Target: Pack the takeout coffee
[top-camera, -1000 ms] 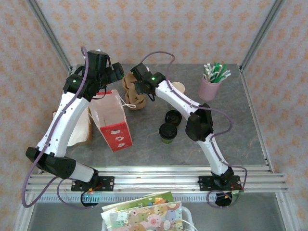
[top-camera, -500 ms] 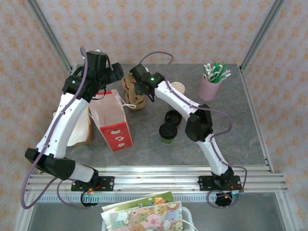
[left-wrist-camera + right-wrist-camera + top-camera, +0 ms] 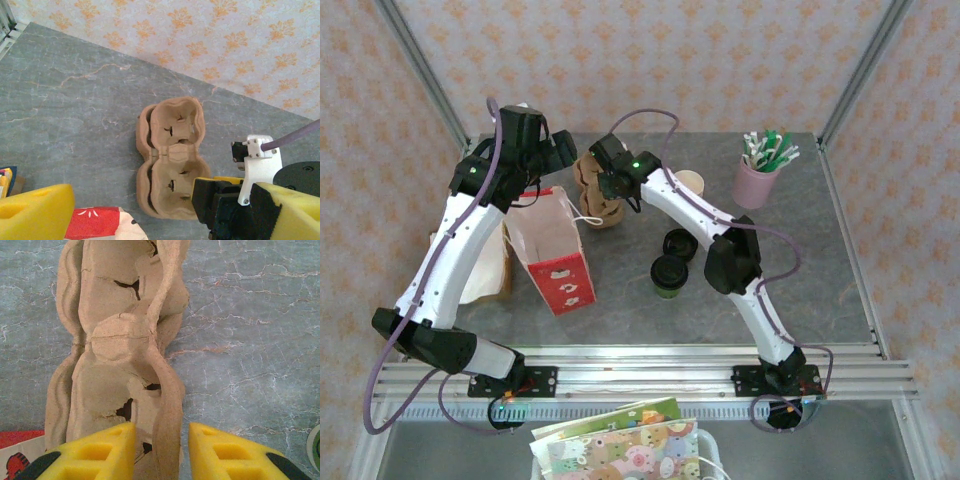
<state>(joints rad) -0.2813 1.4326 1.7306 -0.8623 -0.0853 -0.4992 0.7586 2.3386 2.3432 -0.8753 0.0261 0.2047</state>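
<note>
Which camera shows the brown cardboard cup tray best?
Left wrist view: the cup tray lies nearly whole, both wells showing. Right wrist view crops it, rim between fingers of the right gripper. Top view shows it small, partly hidden.

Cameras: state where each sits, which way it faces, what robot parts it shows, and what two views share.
Top external: above and behind the arms, facing down on the table; both arms, bases at the bottom.
Left wrist: on the left arm, facing down at the carrier; left claw open at the bottom corners, right claw lower right.
Right wrist: on the right arm, facing down close; right claw astride the carrier's rim.
Shared: both wrist views show the carrier.
</note>
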